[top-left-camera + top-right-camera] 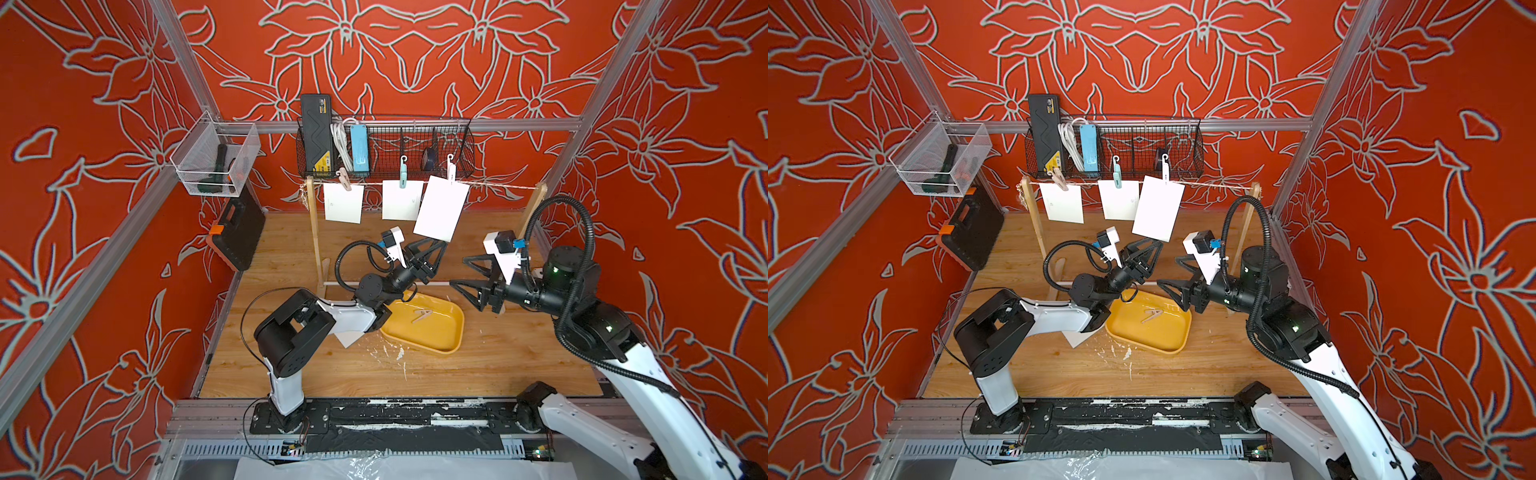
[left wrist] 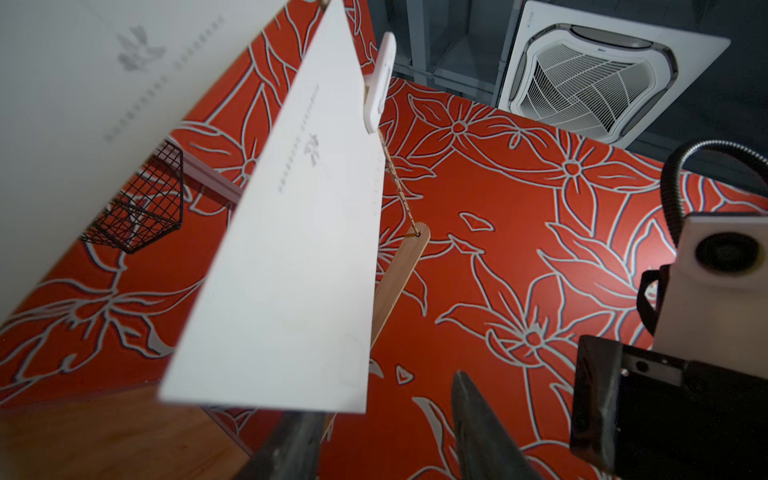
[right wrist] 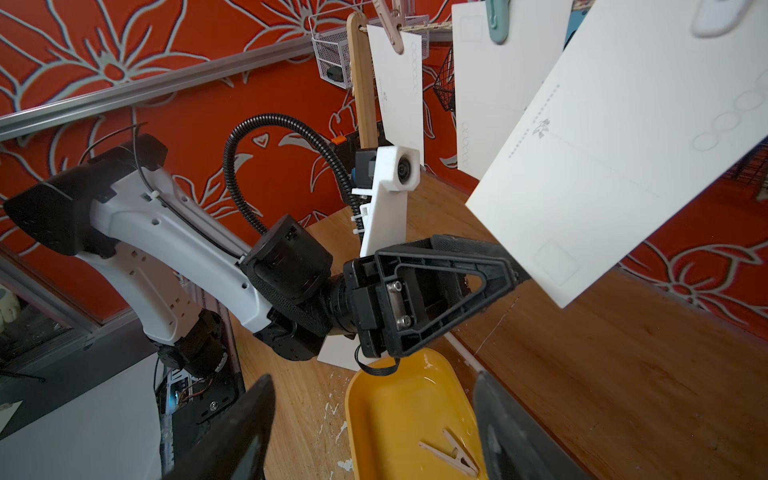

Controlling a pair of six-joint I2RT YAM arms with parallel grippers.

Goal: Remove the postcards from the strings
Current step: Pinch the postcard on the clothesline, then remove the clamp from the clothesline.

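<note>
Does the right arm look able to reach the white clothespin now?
Probably yes: the right arm, jaws open and empty, has nothing between it and the white clothespin above.

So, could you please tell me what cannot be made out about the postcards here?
- Postcard lying flat: in both top views, the left arm hides all but a corner.
- Tilted postcard: whether the left gripper touches its lower edge; in the left wrist view the card covers one fingertip.
- White clothespin: right wrist view, blurred and cut by the top edge.
</note>
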